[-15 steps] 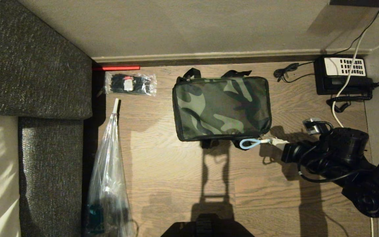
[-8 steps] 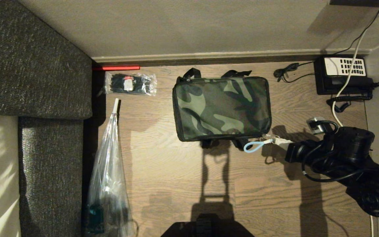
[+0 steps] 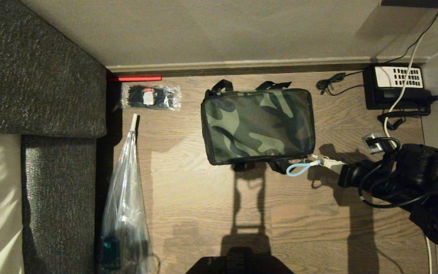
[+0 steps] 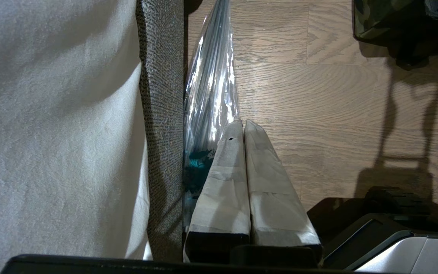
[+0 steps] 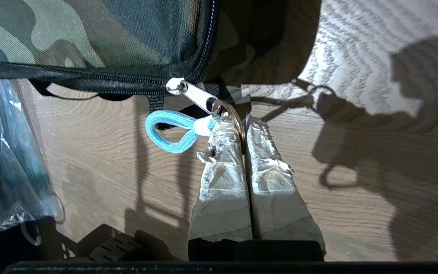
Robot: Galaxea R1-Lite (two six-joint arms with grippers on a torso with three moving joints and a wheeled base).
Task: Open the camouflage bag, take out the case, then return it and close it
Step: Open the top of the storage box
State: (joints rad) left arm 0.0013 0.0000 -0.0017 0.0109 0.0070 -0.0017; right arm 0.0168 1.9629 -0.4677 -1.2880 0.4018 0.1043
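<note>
The camouflage bag lies zipped shut on the wooden floor, its lid facing up. My right gripper reaches to its near right corner from the right. In the right wrist view the taped fingers are shut on the metal ring of the silver zipper pull, right at the corner of the camouflage bag. A blue cord loop hangs from the same ring. The case is hidden. My left gripper is parked and shut, holding nothing, beside a clear plastic bag.
A black telephone with coiled cord stands at the far right by the wall. A packet of cable ties and a red stick lie far left. A long clear plastic bag lies along the grey sofa.
My right gripper has drawn to the right and slightly nearer, still on the zipper ring. The camouflage bag has slid a little to the right with it.
</note>
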